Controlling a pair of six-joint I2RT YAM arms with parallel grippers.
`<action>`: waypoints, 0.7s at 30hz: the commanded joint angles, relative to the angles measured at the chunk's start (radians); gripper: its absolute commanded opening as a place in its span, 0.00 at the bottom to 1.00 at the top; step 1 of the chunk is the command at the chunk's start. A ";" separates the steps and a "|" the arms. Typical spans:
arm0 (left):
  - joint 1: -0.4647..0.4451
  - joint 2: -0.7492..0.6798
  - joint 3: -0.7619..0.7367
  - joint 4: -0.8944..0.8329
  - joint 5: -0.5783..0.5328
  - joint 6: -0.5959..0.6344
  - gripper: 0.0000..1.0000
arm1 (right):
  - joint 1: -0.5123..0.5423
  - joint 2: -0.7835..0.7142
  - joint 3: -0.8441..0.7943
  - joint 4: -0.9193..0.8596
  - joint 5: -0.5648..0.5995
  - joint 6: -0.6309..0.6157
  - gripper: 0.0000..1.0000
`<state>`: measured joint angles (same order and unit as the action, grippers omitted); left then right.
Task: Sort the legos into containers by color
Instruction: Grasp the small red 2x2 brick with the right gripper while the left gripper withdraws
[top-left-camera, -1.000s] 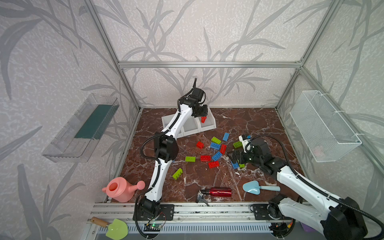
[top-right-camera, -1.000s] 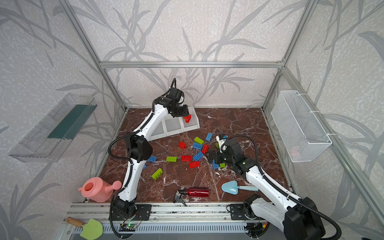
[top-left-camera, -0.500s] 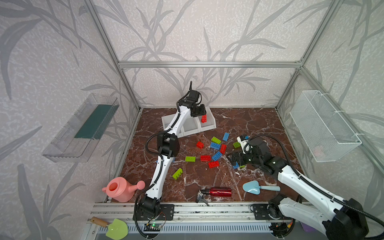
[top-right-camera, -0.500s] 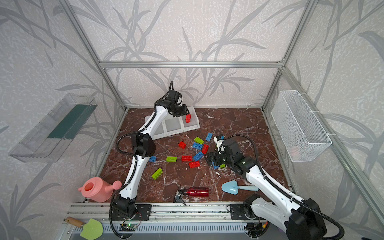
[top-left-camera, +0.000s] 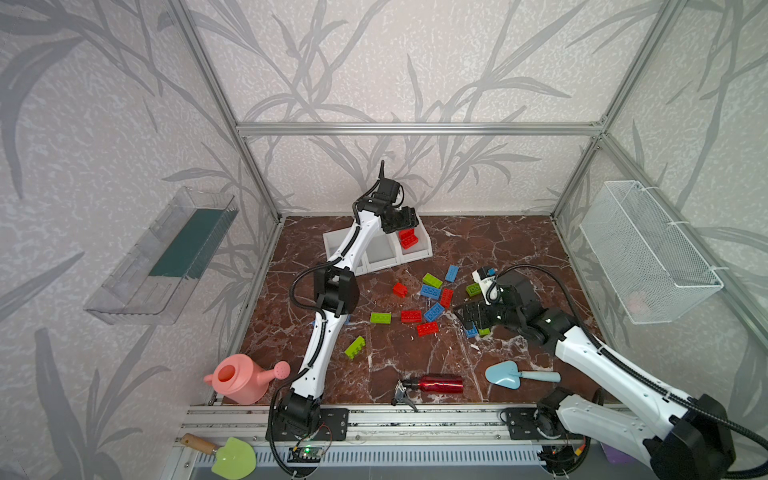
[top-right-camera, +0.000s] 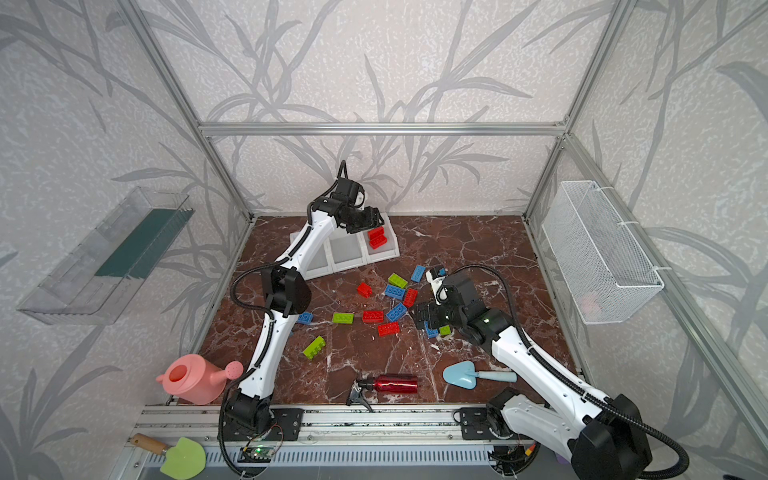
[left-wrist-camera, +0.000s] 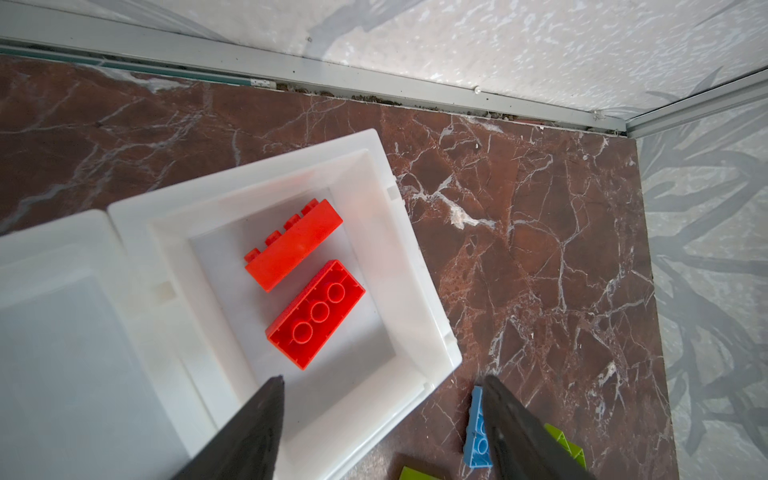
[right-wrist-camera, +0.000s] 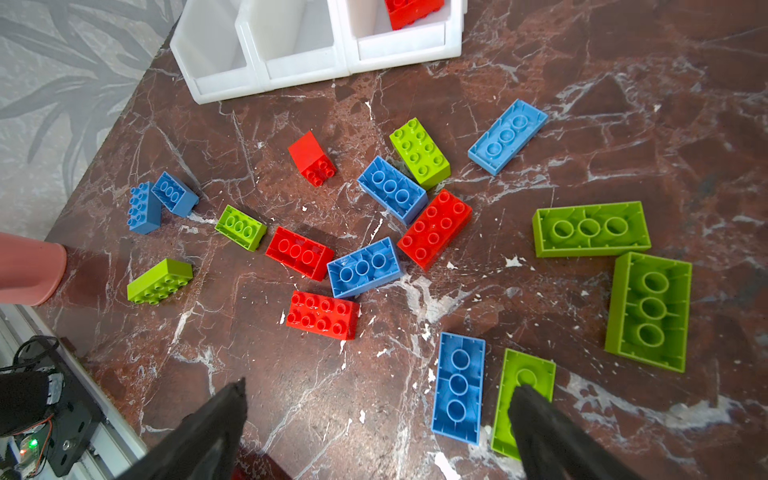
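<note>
The containers (top-left-camera: 424, 249) (top-right-camera: 353, 266) (right-wrist-camera: 299, 62), three joined white bins, stand at the back of the marble floor. Two red legos (left-wrist-camera: 291, 249) (left-wrist-camera: 316, 313) (top-left-camera: 408, 239) lie in the rightmost bin (left-wrist-camera: 409, 257). My left gripper (left-wrist-camera: 382, 380) (top-left-camera: 405, 220) hangs open above that bin, holding nothing. Several red, blue and green legos (top-left-camera: 432, 291) (top-right-camera: 390, 309) lie scattered mid-floor. My right gripper (right-wrist-camera: 381, 387) (top-left-camera: 469, 318) is open low over the floor. A blue lego (right-wrist-camera: 458, 386) lies between its fingers, near one that covers part of a green lego (right-wrist-camera: 528, 374).
A pink watering can (top-left-camera: 239, 378), a red bottle (top-left-camera: 436, 383) and a blue trowel (top-left-camera: 505, 374) lie along the front edge. A wire basket (top-left-camera: 648, 257) hangs on the right wall, a clear tray (top-left-camera: 166, 257) on the left wall.
My left gripper's jaws have opened above the rightmost bin, and the red lego it carried now lies inside. The right gripper has shifted slightly left, staying open.
</note>
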<state>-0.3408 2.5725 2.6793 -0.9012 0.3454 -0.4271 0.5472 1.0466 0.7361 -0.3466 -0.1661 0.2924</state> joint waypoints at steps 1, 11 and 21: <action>0.002 -0.172 -0.029 -0.063 -0.017 0.025 0.77 | 0.005 0.008 0.044 -0.025 -0.016 -0.035 0.99; -0.014 -0.742 -0.752 0.074 -0.118 0.017 0.78 | 0.049 0.107 0.079 0.087 -0.006 -0.003 0.99; -0.018 -1.275 -1.373 0.039 -0.172 -0.009 0.78 | 0.171 0.392 0.259 0.095 0.041 -0.003 0.99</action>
<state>-0.3588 1.3876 1.3956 -0.8429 0.2096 -0.4217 0.6945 1.3853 0.9276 -0.2584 -0.1543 0.2947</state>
